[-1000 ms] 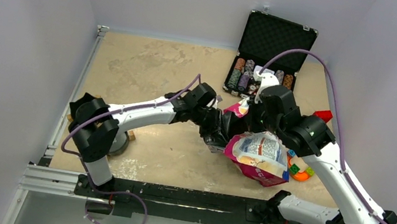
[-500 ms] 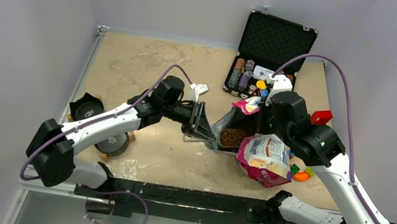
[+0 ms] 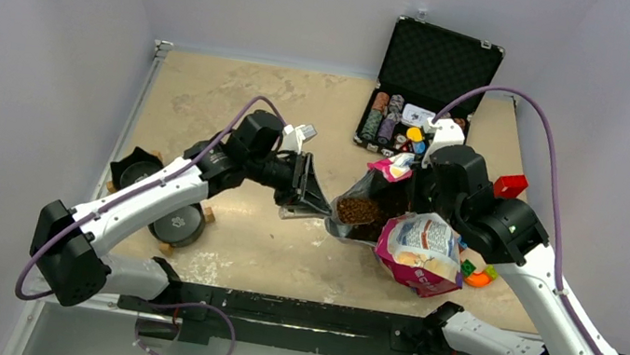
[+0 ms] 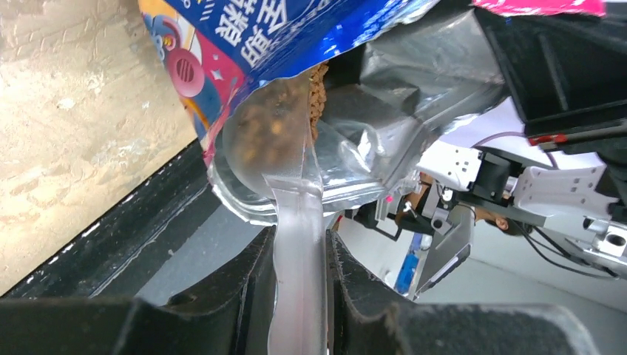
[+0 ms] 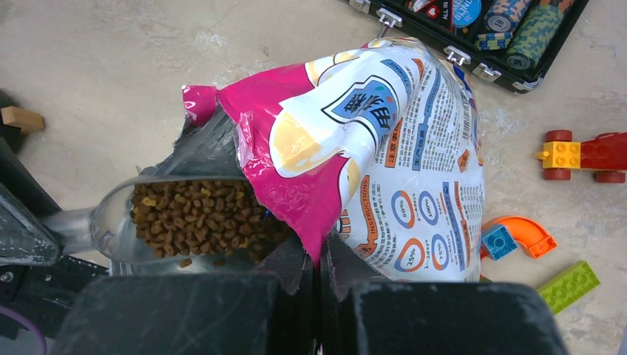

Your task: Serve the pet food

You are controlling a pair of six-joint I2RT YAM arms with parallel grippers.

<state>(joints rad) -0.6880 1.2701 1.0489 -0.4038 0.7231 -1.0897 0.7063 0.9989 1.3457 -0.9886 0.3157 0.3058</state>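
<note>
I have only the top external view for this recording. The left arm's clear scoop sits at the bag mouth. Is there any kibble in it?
Observer: Yes. In the right wrist view the bowl of the scoop is heaped with brown kibble, at the mouth of the bag.
Operator: What is the right arm gripping?
Observer: The right fingers are shut on the pink edge of the bag's opening.
Operator: And how is the scoop held?
Observer: In the left wrist view the left fingers clamp the scoop's clear handle between them.
</note>
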